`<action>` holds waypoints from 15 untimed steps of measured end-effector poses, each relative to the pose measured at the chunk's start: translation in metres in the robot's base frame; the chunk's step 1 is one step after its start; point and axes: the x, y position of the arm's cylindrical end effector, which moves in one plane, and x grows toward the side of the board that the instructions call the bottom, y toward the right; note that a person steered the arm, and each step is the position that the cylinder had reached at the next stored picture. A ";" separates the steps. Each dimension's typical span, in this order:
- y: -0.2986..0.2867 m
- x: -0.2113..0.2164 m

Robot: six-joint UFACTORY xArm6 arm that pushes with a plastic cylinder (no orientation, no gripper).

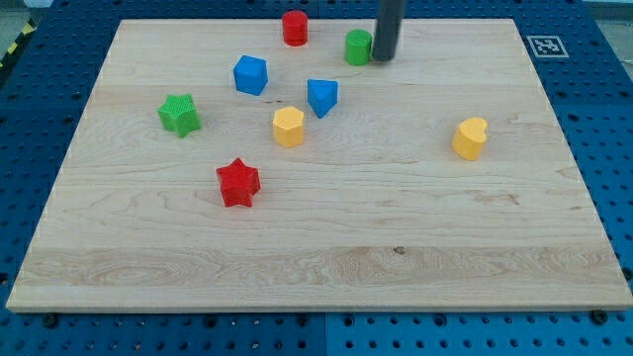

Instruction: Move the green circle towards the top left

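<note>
The green circle (357, 46) is a short green cylinder near the view's top, a little right of centre. My tip (383, 58) is at the lower end of the dark rod, right against the green circle's right side. A red cylinder (295, 28) stands to the left of the green circle, near the board's top edge.
A blue block (250, 75) and a blue wedge-like block (321, 96) lie below and left of the green circle. A yellow hexagon (288, 127), a green star (179, 114), a red star (237, 182) and a yellow heart-like block (471, 137) lie further down. The wooden board (316, 257) rests on a blue pegboard table.
</note>
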 end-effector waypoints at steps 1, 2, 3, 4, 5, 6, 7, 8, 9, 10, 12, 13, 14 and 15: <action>-0.005 -0.026; -0.011 -0.030; -0.019 -0.025; -0.019 -0.001; -0.019 0.015; -0.019 0.023; -0.025 0.029; -0.055 0.030; -0.092 0.030; -0.130 0.030; -0.172 0.018; -0.172 0.012; -0.172 0.012; -0.168 0.007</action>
